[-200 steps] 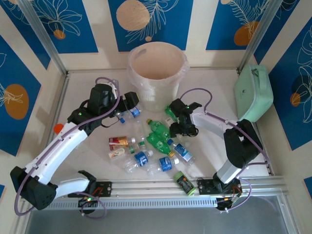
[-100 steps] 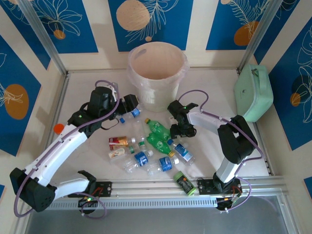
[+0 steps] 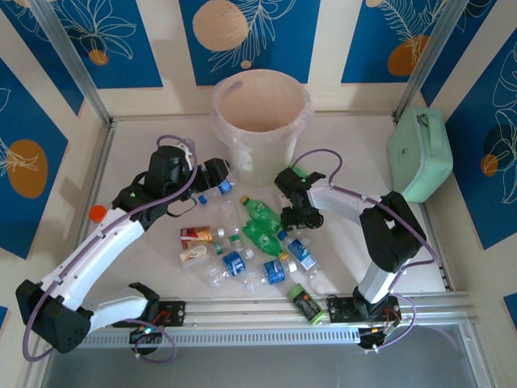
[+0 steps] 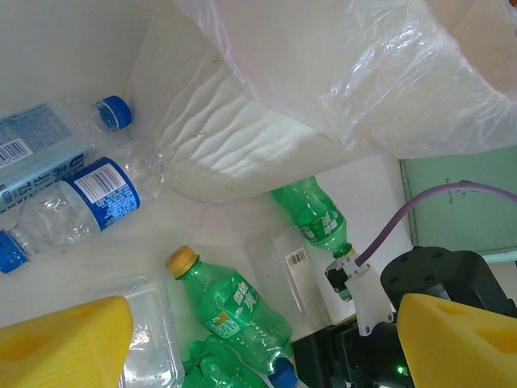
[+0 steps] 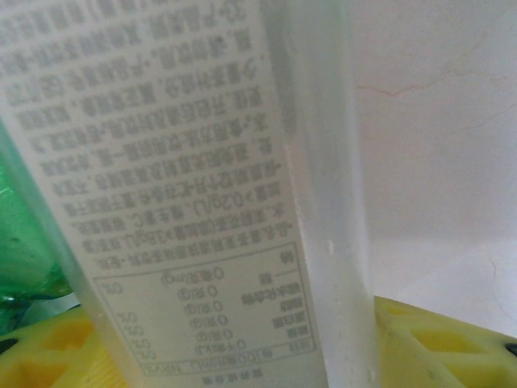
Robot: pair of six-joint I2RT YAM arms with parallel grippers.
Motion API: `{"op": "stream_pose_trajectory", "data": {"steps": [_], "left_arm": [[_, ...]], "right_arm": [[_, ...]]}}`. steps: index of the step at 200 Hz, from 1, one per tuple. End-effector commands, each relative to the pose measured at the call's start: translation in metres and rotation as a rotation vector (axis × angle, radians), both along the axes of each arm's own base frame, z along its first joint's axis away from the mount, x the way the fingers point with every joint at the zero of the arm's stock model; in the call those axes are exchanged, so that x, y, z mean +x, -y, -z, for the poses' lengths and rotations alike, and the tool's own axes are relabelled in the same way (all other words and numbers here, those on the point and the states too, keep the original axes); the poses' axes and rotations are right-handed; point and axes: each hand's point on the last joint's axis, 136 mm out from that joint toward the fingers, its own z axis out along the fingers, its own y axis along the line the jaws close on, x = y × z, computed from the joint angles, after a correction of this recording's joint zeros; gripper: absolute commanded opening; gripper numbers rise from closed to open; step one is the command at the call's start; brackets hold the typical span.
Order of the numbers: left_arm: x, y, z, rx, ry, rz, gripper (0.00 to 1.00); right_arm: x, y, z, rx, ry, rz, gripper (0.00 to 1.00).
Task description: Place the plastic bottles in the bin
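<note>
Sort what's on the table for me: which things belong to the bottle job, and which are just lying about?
Job: plastic bottles, scattered mid-table; bin.
Lying about: mint-green case; dark cylinder with green cap; small orange object.

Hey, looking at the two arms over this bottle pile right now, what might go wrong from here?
The right jaws straddle the white-labelled bottle, which looks smooth and thin; it may slip or squash on lifting. The green bottle right beside it might get dragged along. The left jaws stand open near the loose bag liner of the bin and could snag it.
</note>
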Motion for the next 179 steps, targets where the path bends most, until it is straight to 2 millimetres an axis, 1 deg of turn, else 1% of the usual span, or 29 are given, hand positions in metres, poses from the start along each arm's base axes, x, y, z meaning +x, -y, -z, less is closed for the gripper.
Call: {"op": "stream_pose_trajectory", "data": {"steps": [1,26,49,70,109,130,145,179], "left_arm": [[0.002,-0.007,-0.009,-0.012,0.029,-0.033,0.85],[0.002,-0.008,-0.01,-0.011,0.034,-0.038,0.85],[0.003,-0.009,-0.012,-0.011,0.036,-0.041,0.85],[0.004,-0.009,-0.015,-0.009,0.04,-0.042,0.85],[0.006,-0.012,-0.018,-0.002,0.049,-0.062,0.85],[0.007,-0.013,-0.019,-0.009,0.052,-0.071,0.85],[0.008,-0.012,-0.022,-0.024,0.057,-0.067,0.85],[0.007,-0.009,-0.027,-0.037,0.065,-0.056,0.85]], "right_arm": [[0.0,-0.001,-0.014,-0.003,0.035,0.002,0.57],[-0.002,0.0,-0.021,0.012,0.056,0.013,0.56],[-0.003,0.0,-0.033,0.034,0.08,0.025,0.54],[-0.006,0.0,-0.046,0.056,0.098,0.033,0.53],[-0.019,-0.003,-0.073,0.097,0.133,0.018,0.52],[-0.026,-0.011,-0.093,0.155,0.153,0.009,0.52],[-0.031,-0.021,-0.107,0.213,0.165,-0.014,0.49],[-0.042,-0.045,-0.141,0.317,0.184,-0.063,0.47]]}}
